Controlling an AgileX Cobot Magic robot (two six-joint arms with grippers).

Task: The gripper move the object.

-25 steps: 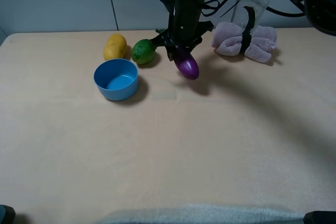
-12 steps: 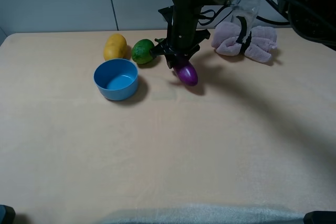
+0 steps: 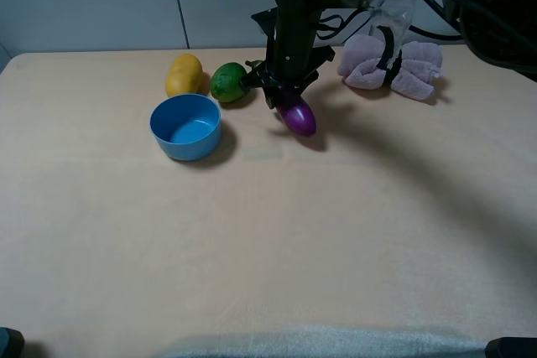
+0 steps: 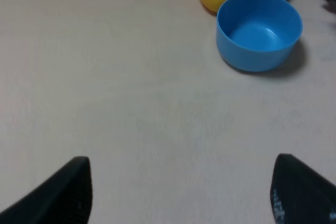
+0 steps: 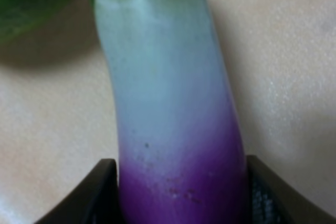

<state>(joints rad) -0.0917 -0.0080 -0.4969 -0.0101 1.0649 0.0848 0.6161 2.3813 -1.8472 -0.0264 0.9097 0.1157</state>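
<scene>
The purple toy eggplant (image 3: 297, 116) is at the back middle of the table, just right of the green lime (image 3: 227, 82). My right gripper (image 3: 285, 96) is shut around the eggplant's middle; its purple end points to the front. In the right wrist view the eggplant (image 5: 168, 108) fills the frame between the two black fingers (image 5: 97, 195), fading from purple to white to a green stem. My left gripper (image 4: 178, 192) is open and empty high over bare table, in front of the blue bowl (image 4: 259, 31).
A blue bowl (image 3: 185, 126) stands left of the eggplant. A yellow lemon (image 3: 184, 74) and the lime lie behind it. A pink rolled towel (image 3: 391, 64) with a black strap lies at the back right. The table edge runs along the back.
The right gripper has lowered the eggplant a little since one second ago; over the last half second almost nothing has moved.
</scene>
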